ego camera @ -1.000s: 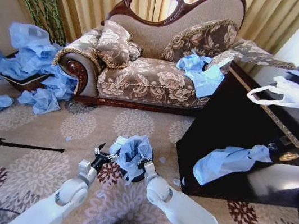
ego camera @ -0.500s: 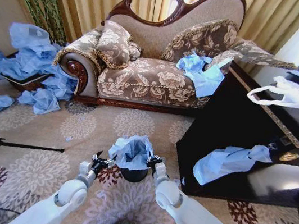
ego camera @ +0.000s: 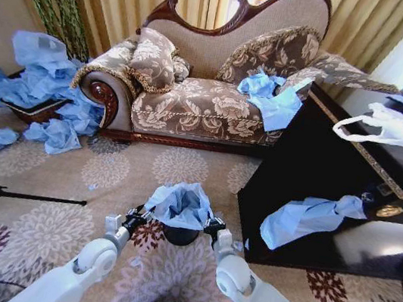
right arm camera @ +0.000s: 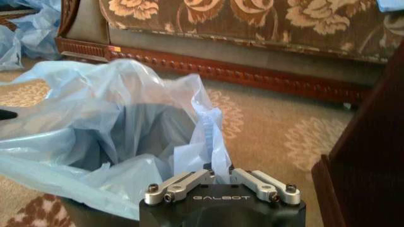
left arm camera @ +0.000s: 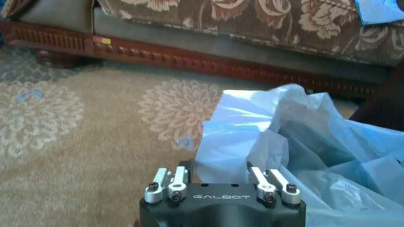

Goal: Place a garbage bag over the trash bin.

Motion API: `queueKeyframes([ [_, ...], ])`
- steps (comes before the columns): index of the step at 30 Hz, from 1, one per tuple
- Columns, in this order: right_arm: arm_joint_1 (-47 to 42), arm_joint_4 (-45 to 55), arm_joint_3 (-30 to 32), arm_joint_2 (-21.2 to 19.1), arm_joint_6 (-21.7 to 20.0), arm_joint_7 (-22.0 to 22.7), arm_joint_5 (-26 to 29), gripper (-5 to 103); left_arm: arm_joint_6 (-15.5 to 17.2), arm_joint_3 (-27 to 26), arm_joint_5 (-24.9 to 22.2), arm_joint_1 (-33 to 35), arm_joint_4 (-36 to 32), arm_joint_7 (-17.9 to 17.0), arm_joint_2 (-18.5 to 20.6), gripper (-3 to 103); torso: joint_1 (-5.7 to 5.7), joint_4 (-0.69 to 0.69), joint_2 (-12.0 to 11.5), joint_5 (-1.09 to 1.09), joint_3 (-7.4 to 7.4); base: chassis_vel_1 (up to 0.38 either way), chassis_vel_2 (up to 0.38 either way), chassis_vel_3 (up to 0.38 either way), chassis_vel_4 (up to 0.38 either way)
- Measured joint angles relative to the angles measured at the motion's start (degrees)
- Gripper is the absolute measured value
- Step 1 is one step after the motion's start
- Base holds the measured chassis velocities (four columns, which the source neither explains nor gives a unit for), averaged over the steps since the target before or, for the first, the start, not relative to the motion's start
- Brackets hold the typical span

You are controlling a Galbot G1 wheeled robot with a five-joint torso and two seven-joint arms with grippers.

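Crinkling blue translucent garbage bag point(ego camera: 180, 204) over round black trash bin point(ego camera: 180, 235).

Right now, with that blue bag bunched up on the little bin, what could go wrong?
The garbage bag sits puffed above the trash bin, so it may slip off once let go. The left gripper and right gripper flank the light bin on carpet; an uneven tug might tip it or tear the thin plastic.

- Bag point(ego camera: 180, 204): a hanging bunch a second ago, now spread wide across the bin point(ego camera: 180, 234) mouth.
- Left gripper point(ego camera: 135, 218): now lower, at the bag's left edge.
- Right gripper point(ego camera: 213, 226): now further right, at the bag's right edge.
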Motion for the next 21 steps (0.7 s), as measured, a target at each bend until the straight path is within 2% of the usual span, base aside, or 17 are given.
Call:
queueKeyframes([
  [3,-2.10,0.08,1.15,0.65,0.38,-0.25,-0.91,0,0.72,-0.32,-0.53,1.17,-1.05,-0.86,-0.16,38,0.00,0.01,0.00,0.01,0.00,0.000,0.000,0.000,0.000],
  [4,-3.71,0.09,2.03,1.32,0.54,-0.36,-1.50,0,0.85,-0.43,-0.40,1.98,-1.32,-1.16,-0.23,30,0.00,0.00,0.00,0.01,0.00,0.000,0.000,0.000,0.000],
  [5,-4.29,0.05,2.32,1.60,0.62,-0.47,-1.77,0,0.85,-0.43,-0.27,2.25,-1.32,-1.22,-0.23,30,0.00,0.00,0.00,0.00,0.00,0.000,0.000,0.000,0.000],
  [9,-7.19,-1.98,3.58,3.38,1.55,-1.19,-3.46,0,0.50,0.12,1.64,2.90,0.49,-1.03,-0.18,18,0.00,0.00,0.00,0.00,0.00,0.000,0.000,0.000,0.000],
  [10,-7.75,-3.23,3.90,4.02,1.92,-1.47,-4.03,0,0.29,0.41,2.21,2.84,1.48,-0.77,-0.21,18,0.00,0.00,0.00,0.00,0.00,0.000,0.000,0.000,0.000],
  [11,-8.09,-5.99,4.14,5.08,2.63,-1.90,-4.61,0,-0.29,0.97,2.71,2.53,3.31,-0.12,-0.42,10,0.00,0.00,0.00,0.01,0.00,0.000,0.000,0.000,0.000],
  [13,-8.01,-7.53,4.15,5.61,2.95,-2.04,-4.69,0,-0.65,1.26,2.78,2.26,4.34,0.37,-0.66,10,0.00,0.00,0.00,0.00,0.00,0.000,0.000,0.000,0.000],
  [15,-6.86,-12.03,4.13,7.08,4.14,-2.28,-5.15,0,-2.17,2.10,3.67,1.09,8.00,1.58,-1.52,2,0.00,0.00,0.00,0.00,0.00,0.000,0.000,0.000,0.000],
  [16,-6.86,-12.03,4.13,7.08,4.14,-2.28,-5.15,0,-2.17,2.10,3.67,1.09,8.00,1.58,-1.52,2,0.00,0.00,0.00,0.00,0.00,0.000,0.000,0.000,0.000],
  [18,-4.47,-17.40,4.65,9.16,5.67,-2.49,-6.40,0,-4.43,3.26,5.30,-1.26,13.21,3.47,-3.21,0,0.00,0.01,0.00,-0.01,0.01,0.000,0.000,0.000,0.000],
  [21,-1.73,-20.95,5.33,10.75,6.41,-2.60,-6.82,0,-5.69,4.17,5.55,-3.78,16.80,4.54,-4.36,0,0.00,0.00,0.00,-0.01,0.01,0.000,0.000,0.000,0.000],
])
